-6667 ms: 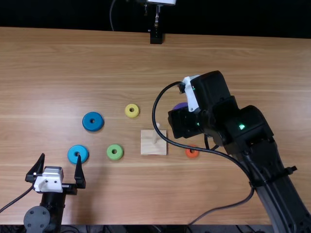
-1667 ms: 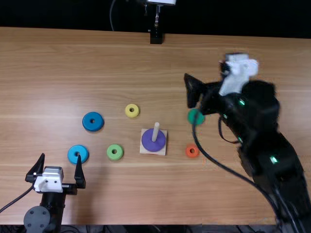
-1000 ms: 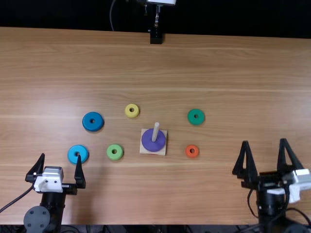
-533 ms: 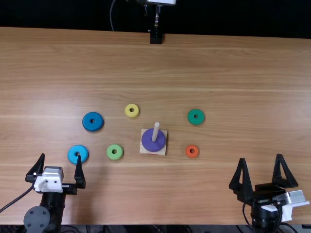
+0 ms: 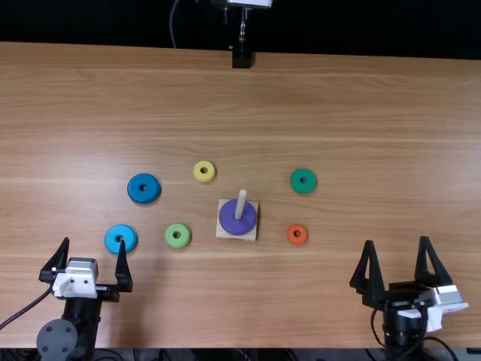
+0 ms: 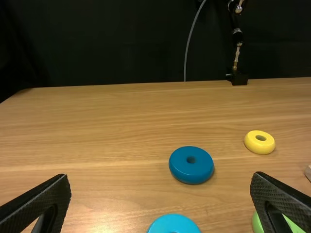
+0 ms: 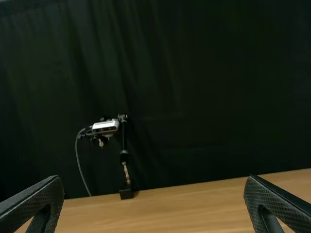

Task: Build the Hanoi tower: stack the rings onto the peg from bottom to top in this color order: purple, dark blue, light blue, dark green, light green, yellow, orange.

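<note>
I see the purple ring (image 5: 230, 221) around the peg (image 5: 241, 201), my left end effector (image 5: 95, 242) and right end effector (image 5: 397, 241) spread, either side of it.

Dark curtain (image 7: 204, 97): hung in folds
Wooden table (image 5: 225, 98): backed by the curtain
Camera stand (image 7: 124, 158): set at the far edge

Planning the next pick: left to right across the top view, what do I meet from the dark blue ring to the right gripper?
Dark blue ring → light green ring → yellow ring → peg base with purple ring → right gripper. Orange and dark green overlap left to right, so left out.
</note>
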